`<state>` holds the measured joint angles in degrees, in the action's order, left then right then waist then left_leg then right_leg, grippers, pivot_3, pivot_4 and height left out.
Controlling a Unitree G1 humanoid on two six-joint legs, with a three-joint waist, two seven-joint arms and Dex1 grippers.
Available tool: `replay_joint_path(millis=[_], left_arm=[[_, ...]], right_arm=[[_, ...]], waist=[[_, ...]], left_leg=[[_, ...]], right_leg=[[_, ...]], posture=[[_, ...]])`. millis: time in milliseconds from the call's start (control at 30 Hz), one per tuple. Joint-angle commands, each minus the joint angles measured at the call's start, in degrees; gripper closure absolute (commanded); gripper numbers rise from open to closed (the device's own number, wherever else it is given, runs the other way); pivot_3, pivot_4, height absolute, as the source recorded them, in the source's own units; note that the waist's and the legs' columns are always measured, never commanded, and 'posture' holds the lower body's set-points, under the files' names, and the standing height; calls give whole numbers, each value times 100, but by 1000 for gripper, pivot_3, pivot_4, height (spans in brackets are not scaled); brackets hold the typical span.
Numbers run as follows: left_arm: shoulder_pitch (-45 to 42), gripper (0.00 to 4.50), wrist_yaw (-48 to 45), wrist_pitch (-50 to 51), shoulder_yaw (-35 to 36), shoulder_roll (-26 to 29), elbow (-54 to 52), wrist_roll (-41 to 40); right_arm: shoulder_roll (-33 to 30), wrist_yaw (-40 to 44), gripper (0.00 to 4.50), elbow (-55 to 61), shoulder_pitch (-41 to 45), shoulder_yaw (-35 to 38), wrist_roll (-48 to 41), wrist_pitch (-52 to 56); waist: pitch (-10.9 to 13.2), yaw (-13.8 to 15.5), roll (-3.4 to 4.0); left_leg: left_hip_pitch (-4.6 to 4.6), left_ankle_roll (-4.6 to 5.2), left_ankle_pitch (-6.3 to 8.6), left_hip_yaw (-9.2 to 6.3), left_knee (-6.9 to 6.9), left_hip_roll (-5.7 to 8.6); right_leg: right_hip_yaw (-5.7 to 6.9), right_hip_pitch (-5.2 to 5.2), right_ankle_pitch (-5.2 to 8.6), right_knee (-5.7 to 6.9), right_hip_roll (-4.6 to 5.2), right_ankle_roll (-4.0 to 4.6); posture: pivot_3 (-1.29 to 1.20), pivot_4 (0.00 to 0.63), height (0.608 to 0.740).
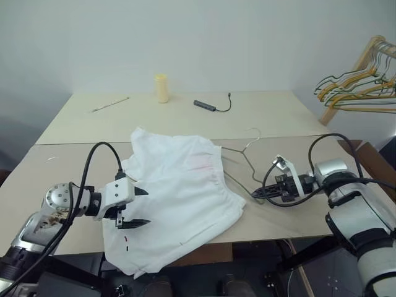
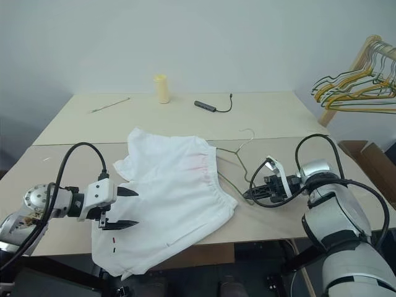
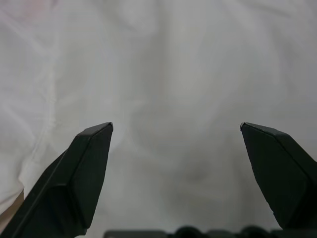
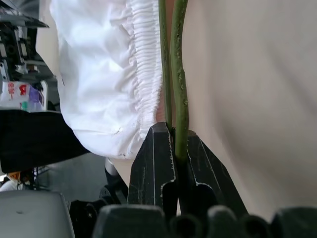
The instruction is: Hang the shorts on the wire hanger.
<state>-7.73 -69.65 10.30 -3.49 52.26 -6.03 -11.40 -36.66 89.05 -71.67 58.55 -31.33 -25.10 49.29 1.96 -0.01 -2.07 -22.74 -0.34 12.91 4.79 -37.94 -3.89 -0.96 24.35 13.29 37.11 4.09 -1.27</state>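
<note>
The white shorts (image 1: 179, 189) lie spread across the near table, and one leg hangs over the front edge. The wire hanger (image 1: 242, 156) lies partly under the gathered waistband, its hook (image 1: 252, 132) pointing to the far side. My right gripper (image 1: 257, 193) is shut on the hanger's corner just right of the shorts. In the right wrist view the olive wire (image 4: 180, 94) runs between the closed fingers beside the waistband (image 4: 146, 79). My left gripper (image 1: 141, 207) is open over the left part of the shorts. White fabric (image 3: 173, 74) shows between its fingertips (image 3: 96, 144), and nothing is gripped.
On the far table stand a yellow cylinder (image 1: 161, 88), a black adapter with its cable (image 1: 207, 106) and a thin stick (image 1: 110, 104). A wooden rack with bunched yellow and green hangers (image 1: 362, 83) stands at the right. A brown box edge (image 1: 378, 162) sits beside the table.
</note>
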Motion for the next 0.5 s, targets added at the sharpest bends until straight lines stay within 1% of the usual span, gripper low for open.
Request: replay_joint_path(millis=[33,133,200,267,367,400,500], left_arm=[[-53,26,81,-40,54,-44,-98,-30],[13,26,87,-10,129,-62,-131,-119],[41,26,69,-13,169,-40,-131,-148],[-28,26,145,-36,262,-43,-67,-148],[-517,26,681,-5,514,-370,53,-211],[-763,26,861,41,629,-507,87,-288],[-1684,26,1164,328,961,-735,230,-624]], right_arm=[[-42,-225,4500,128,139,887,123,-490],[-54,-431,4500,561,-111,1356,290,-1156],[-82,-654,4500,1048,-398,1500,509,-1780],[-115,-880,4500,1809,-786,1683,634,-2332],[-65,-1298,4500,2660,-1101,1967,686,-2377],[-50,-1406,4500,2883,-1160,2019,714,-2333],[-46,-1761,4500,3635,-1432,2013,1008,-2702]], waist=[[0,3,0],[0,-10,2],[-1,-36,3],[-1,-46,3],[2,-51,8],[3,-53,8],[2,-76,8]], left_leg=[[1,0,0,0,0,0],[2,0,0,0,0,-1],[2,0,0,0,0,-1],[2,0,0,0,0,0],[-2,0,0,0,0,1],[-4,0,-1,1,-3,3],[-6,1,-1,-5,-18,1]], right_leg=[[0,0,0,0,0,0],[0,-2,0,-1,-1,0],[0,-2,0,-1,0,0],[0,-3,1,-3,1,-1],[2,-2,1,-2,5,-2],[3,-2,0,-1,7,-3],[5,-8,-6,0,2,-8]], posture=[[48,0,740],[34,0,740],[21,0,740],[15,0,740],[3,0,740],[1,0,740],[-3,0,740]])
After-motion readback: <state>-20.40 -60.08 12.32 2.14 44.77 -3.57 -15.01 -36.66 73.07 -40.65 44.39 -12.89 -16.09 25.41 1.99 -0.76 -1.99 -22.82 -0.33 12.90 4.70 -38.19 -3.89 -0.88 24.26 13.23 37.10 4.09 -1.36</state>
